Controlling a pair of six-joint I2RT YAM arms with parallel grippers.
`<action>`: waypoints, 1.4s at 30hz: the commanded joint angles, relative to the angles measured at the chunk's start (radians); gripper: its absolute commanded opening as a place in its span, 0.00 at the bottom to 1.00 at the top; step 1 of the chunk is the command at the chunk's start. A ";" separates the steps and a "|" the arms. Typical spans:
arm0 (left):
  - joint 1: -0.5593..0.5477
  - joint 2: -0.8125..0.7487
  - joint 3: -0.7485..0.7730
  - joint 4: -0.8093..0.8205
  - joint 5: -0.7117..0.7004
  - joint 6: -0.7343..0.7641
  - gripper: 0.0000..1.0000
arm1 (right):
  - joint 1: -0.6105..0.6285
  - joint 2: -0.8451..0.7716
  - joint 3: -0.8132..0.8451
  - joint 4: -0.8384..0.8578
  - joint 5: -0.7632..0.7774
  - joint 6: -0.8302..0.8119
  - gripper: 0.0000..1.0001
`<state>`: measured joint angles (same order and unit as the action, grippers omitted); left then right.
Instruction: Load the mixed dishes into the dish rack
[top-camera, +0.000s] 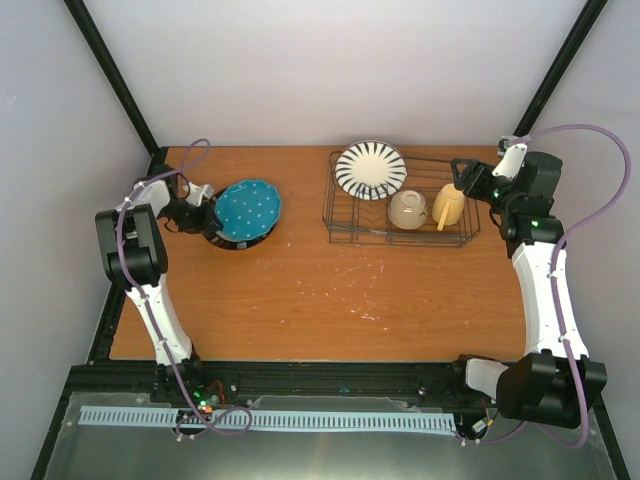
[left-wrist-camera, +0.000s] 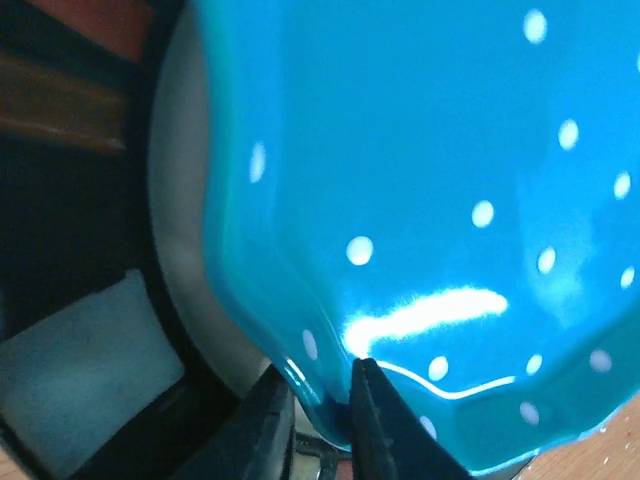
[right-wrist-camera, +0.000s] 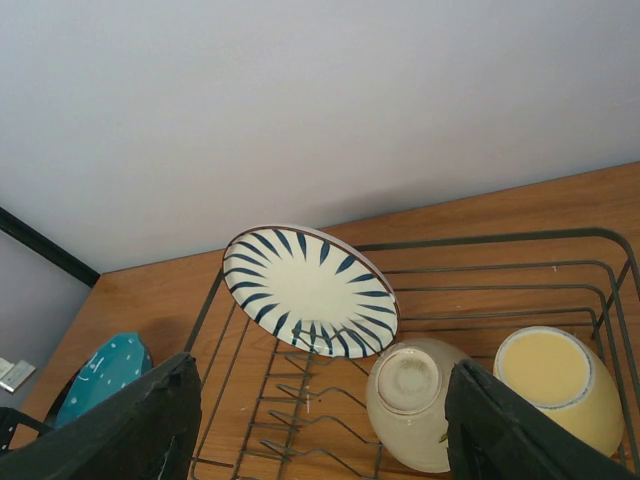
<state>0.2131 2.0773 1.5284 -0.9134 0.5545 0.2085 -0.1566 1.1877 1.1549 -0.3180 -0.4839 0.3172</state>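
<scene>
— As the count is begun at the near edge, what is entered first?

— Item one: wooden table (top-camera: 300, 290). Item two, on its left half: teal plate (top-camera: 247, 208), white-dotted, tilted, laid on a dark-rimmed dish (top-camera: 235, 242) whose kind cannot be told. It is kept well apart from the rack. Its left rim is pinched by the left gripper (left-wrist-camera: 322, 405), and in the wrist view a finger is seen on each side of the rim.

— And what is listed on the right?

— Item three: dish rack (top-camera: 400, 225), dark wire, placed at the far right of the table. Toward its near right, a small white bowl (top-camera: 408, 208) is turned upside down. Just beside it on the right, a pale yellow mug (top-camera: 448, 205) is entered, its base shown to the right wrist camera.

— How is the right gripper recorded?

— The right gripper (right-wrist-camera: 322, 365) is held over the rack's right end, jaws spread wide, nothing between them.

— What is entered farthest back?

— Item last: white plate with dark radial stripes (top-camera: 370, 168), stood on edge at the rack's far left, leaned among the prongs.
</scene>
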 joint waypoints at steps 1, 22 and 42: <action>-0.006 -0.001 -0.023 -0.001 0.001 0.007 0.10 | -0.006 -0.021 0.004 0.011 -0.004 -0.011 0.66; -0.016 -0.202 -0.055 0.214 0.115 -0.046 0.01 | 0.275 0.210 0.229 -0.056 -0.413 -0.083 0.62; 0.003 -0.346 -0.299 0.444 0.259 0.037 0.01 | 0.756 0.858 0.823 -0.515 -0.305 -0.321 0.61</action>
<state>0.2028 1.7859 1.2308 -0.5800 0.6662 0.2043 0.5987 2.0048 1.9205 -0.7727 -0.8833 0.0113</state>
